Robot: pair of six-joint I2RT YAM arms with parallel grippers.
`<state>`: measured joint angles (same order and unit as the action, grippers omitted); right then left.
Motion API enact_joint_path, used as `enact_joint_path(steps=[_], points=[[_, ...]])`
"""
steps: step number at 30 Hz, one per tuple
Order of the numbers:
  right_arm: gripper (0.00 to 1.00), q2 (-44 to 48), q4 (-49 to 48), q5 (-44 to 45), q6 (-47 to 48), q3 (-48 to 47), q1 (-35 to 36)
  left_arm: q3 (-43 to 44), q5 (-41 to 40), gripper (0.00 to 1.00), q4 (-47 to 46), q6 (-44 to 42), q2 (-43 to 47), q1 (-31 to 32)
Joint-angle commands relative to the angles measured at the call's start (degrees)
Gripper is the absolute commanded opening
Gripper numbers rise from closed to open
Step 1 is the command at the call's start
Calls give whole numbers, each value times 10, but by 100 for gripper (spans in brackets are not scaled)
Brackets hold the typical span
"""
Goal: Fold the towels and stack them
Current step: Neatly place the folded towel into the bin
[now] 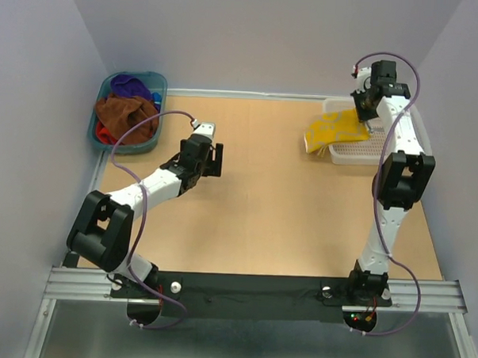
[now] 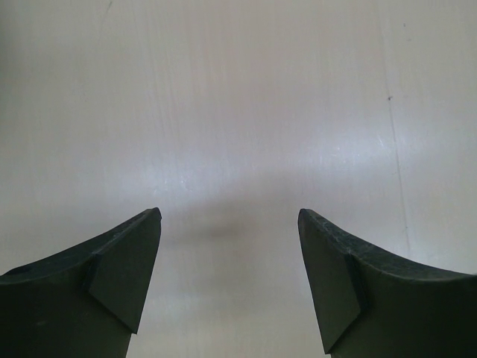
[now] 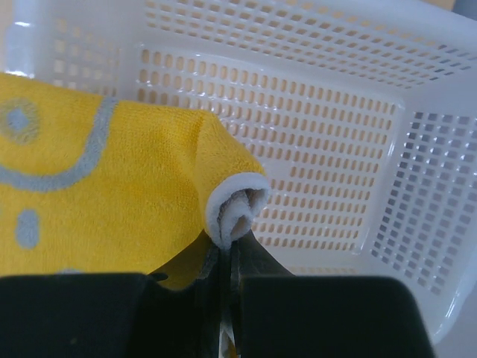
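upper right, the right jaws pinch the yellow towel [image 1: 335,129], seemingly draped over the white basket [image 1: 363,154]; left jaws gape wide, empty, mid-left.

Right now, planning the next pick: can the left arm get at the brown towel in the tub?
Probably yes: the left gripper is open and empty, the brown towel lies exposed on top in the teal tub, nothing between.

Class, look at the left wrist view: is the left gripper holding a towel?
No, the left gripper has its fingers wide apart, with only a bare pale surface showing between them.
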<state>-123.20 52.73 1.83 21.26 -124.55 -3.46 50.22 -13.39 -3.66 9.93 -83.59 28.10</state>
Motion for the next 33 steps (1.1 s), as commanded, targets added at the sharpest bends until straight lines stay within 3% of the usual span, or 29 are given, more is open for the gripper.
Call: enact_joint_path(steps=[1, 33], points=[[0, -32, -34, 77, 44, -46, -16, -7, 13, 85, -26, 3, -13, -2], [0, -124, -150, 202, 118, -16, -53, -7, 20, 84, -22, 1, -47, -3]])
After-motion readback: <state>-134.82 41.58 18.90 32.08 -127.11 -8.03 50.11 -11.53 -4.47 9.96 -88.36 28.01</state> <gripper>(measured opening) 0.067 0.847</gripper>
